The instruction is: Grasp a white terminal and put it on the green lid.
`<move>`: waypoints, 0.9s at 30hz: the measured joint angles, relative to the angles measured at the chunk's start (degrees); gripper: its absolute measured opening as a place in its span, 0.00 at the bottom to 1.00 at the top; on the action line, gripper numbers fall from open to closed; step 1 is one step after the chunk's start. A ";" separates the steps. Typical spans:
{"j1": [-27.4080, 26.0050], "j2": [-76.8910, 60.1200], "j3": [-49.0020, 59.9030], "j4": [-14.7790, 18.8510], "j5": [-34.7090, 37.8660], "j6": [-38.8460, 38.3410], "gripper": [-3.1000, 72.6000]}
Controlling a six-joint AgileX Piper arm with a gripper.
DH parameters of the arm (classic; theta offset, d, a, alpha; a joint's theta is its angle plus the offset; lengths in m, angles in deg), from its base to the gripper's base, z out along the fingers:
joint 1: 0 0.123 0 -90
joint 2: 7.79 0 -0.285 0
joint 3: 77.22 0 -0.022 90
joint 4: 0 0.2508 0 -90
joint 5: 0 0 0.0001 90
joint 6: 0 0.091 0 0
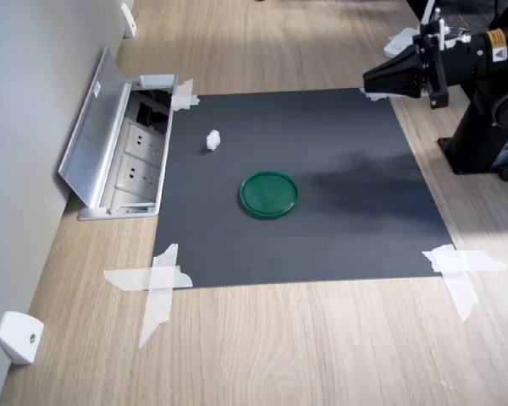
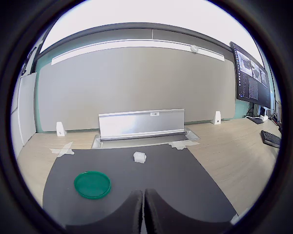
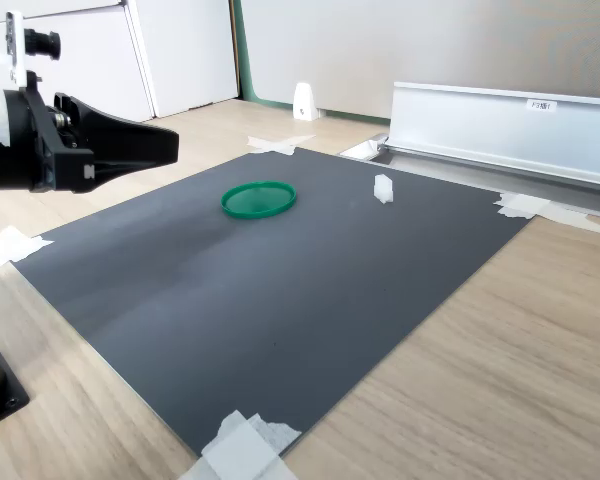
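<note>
On dark mat [image 1: 322, 169], first exterior view: green lid [image 1: 268, 194] near centre, flat, empty. White terminal [image 1: 212, 139] at lid's 11 o'clock, well apart, resting on mat. Gripper [image 1: 374, 82] at lid's 1 o'clock, above mat's far corner, holding nothing; in wrist view fingers [image 2: 132, 214] pressed together, no gap. Open socket box [image 1: 127, 161] at lid's 9 o'clock, off mat. Tape [image 1: 157, 279] on mat corners.

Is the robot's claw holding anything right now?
No, nothing. The claw is shut and empty, up in the air. The white terminal sits on the mat, untouched.
</note>
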 joint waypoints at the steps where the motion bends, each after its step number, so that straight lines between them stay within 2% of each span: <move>1: 0.00 0.00 0.00 0.00 0.00 0.00 0.03; 19: 0.00 0.25 -0.07 0.00 0.14 0.00 0.03; 27: 0.00 10.34 -7.96 -0.23 6.64 -0.05 0.03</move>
